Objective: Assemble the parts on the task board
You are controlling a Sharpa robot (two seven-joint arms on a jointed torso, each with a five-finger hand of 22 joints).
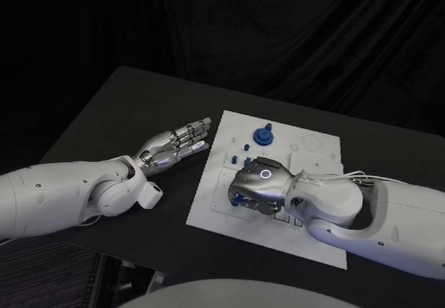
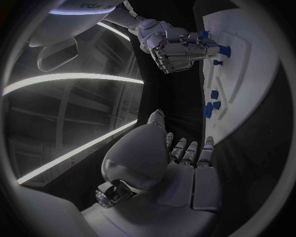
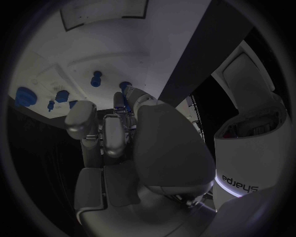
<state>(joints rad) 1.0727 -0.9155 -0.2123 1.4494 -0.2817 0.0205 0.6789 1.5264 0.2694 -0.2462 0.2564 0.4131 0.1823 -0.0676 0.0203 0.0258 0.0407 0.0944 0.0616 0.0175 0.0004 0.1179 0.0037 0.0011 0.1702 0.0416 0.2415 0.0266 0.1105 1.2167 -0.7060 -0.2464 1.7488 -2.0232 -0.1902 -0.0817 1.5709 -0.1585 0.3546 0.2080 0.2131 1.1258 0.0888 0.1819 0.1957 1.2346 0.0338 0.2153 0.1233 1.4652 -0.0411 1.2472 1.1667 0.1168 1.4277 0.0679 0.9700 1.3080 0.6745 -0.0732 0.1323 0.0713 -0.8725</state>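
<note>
- Head view: the task board (image 1: 314,238) lies in the middle of the black table (image 1: 113,111). The right hand (image 1: 258,187) is over the board's near-left part, fingers curled over small blue parts (image 1: 242,203); whether it has actually got hold of one I cannot tell. The left hand (image 1: 177,145) is held above the table just beside the board's left edge, fingers stretched out and apart, holding nothing.
- Count here: one board, one large round blue part (image 1: 262,135) at the far end, and about three small blue pieces (image 1: 233,157) between it and the right hand.
- Risk, as I judge it: the curled fingers hide what lies under them, so they could knock neighbouring pieces over or push one off the board.
- Left wrist view: the right hand (image 2: 175,47) is knuckles-out over the board (image 2: 243,84), blue parts (image 2: 222,50) at its fingertips; three further blue pieces (image 2: 212,106) lie apart. The unheld board could slide if pushed.
- Right wrist view: four or five blue parts (image 3: 96,79) show beyond the fingers (image 3: 114,133); any pinch is hidden.
</note>
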